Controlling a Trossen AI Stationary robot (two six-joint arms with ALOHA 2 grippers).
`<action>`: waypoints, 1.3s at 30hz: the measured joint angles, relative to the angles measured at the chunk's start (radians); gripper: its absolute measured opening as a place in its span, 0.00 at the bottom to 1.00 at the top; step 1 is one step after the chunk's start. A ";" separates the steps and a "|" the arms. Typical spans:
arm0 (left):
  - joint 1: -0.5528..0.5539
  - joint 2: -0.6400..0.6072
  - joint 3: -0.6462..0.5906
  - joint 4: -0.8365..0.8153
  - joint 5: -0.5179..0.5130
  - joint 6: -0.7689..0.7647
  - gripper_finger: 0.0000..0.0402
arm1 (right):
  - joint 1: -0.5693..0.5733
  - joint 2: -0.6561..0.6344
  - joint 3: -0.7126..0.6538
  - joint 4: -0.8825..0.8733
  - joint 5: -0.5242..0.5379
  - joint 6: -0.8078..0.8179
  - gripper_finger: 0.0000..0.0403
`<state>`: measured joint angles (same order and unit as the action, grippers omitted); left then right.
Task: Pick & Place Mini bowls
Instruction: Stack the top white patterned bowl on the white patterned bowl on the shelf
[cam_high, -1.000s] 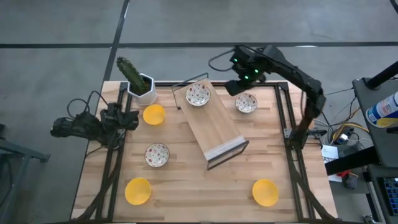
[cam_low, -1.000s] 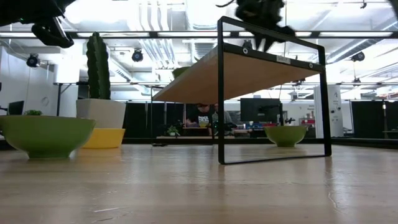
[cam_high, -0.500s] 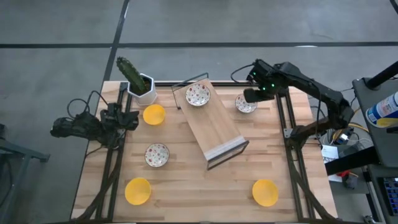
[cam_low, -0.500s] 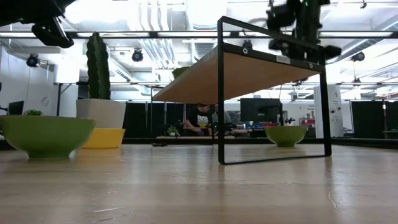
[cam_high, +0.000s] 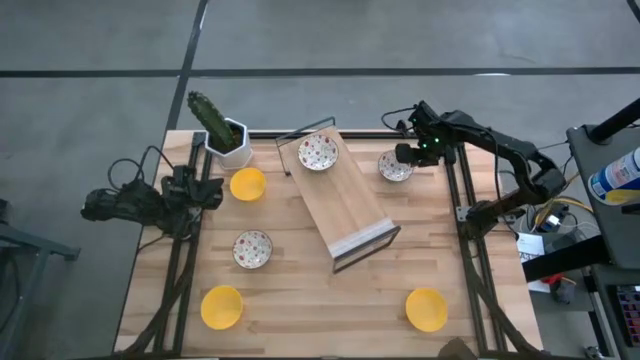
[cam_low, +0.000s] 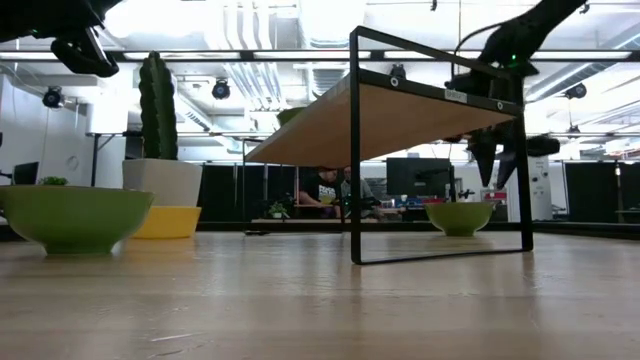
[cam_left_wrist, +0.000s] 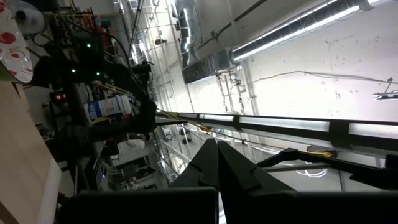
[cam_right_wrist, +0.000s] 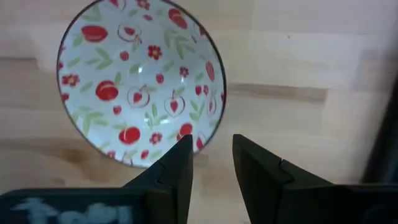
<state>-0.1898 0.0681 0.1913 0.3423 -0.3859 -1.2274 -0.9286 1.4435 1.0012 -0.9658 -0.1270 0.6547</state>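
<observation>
Wood table (cam_high: 300, 290), upper right of high view: right gripper (cam_right_wrist: 211, 155) partly open, hovering over rim of patterned bowl (cam_right_wrist: 140, 81). Risk: shallow rim slips on close, bowl skids. Left gripper (cam_high: 205, 192) idle left, clenched.

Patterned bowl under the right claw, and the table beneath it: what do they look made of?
The patterned bowl looks like glazed ceramic, possibly melamine: a glossy white inside printed with red fruit and green leaves, and a thin dark rim. The table looks like light wood with a matte finish, showing grain lines and plank seams. The right claw hangs partly open over the bowl's rim.
</observation>
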 joint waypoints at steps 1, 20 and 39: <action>0.000 0.000 0.000 0.000 0.000 0.000 0.00 | -0.008 0.006 -0.007 0.016 -0.004 0.000 0.28; 0.000 0.000 0.000 0.001 -0.001 0.002 0.00 | -0.035 0.205 0.083 0.067 -0.012 -0.117 0.21; 0.000 0.000 0.000 0.001 -0.027 -0.004 0.00 | -0.040 0.209 0.201 0.014 -0.057 -0.207 0.02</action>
<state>-0.1897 0.0681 0.1913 0.3431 -0.4126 -1.2316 -0.9689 1.6522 1.2025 -0.9521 -0.1845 0.4473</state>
